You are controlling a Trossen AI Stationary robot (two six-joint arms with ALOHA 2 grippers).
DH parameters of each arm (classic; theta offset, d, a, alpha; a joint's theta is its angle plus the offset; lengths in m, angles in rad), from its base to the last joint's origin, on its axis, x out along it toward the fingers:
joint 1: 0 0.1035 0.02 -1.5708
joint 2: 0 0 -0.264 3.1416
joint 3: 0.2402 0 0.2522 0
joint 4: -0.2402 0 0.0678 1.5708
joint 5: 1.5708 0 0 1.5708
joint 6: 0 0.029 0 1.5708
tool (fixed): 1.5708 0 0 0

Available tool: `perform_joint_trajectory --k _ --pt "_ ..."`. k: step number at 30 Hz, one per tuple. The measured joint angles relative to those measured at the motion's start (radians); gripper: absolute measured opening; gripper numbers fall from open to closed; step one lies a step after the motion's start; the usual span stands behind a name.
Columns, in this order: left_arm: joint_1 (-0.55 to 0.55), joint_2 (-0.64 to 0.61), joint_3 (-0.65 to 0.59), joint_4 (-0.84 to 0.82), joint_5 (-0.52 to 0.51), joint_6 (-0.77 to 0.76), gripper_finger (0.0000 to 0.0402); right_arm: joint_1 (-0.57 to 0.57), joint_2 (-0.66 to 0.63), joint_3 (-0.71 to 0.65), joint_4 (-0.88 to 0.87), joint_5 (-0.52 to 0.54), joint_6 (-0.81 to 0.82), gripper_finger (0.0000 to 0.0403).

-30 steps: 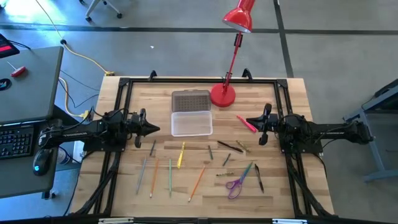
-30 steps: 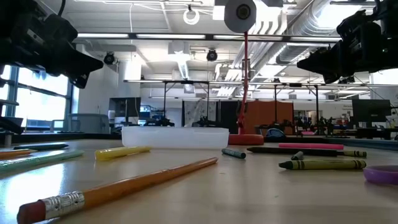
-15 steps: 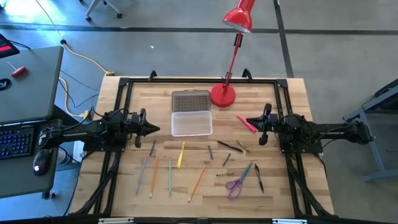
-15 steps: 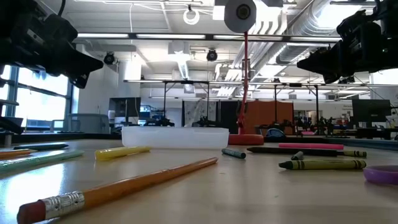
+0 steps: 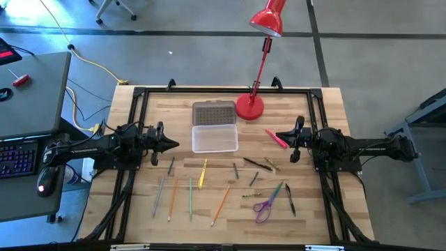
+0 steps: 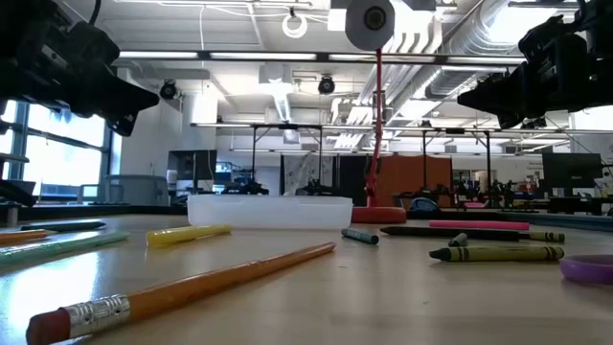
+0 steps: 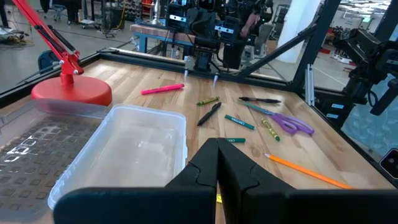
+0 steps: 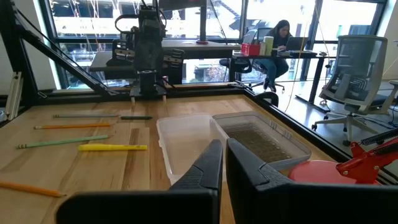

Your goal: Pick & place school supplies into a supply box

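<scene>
Both arms idle, supplies unsorted

Meanwhile, the left gripper (image 5: 169, 145) and right gripper (image 5: 282, 136) hover with fingers together, flanking the small clear plastic box (image 5: 214, 137) near the tabletop's far edge, ribbed lid (image 5: 214, 111) open. Thin pencils (image 5: 190, 196), pink marker (image 5: 276, 139) and purple-handled scissors (image 5: 263, 208) lie toward the near edge.

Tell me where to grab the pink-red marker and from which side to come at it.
Grip the pink-red marker at mid-barrel, coming straight down from above with fingers across its width. It lies flat and diagonal on the wooden table, clear of other items. The right gripper hovers closest.
</scene>
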Motion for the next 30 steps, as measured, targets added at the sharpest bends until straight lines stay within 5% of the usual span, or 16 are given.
perform_joint_trajectory --k 14,22,30 --pt "0.0 0.0 0.0 0.013 -0.002 0.0 0.004 0.0 0.0 0.0 0.0 0.0 0.0 0.0" --pt "0.0 0.0 0.0 0.238 -0.214 0.001 0.004 0.0 0.0 0.0 0.0 0.0 0.0 0.0" --pt "0.0 0.0 0.0 0.281 -0.381 0.001 0.004 0.0 0.0 0.0 0.002 0.014 -0.005 0.0"
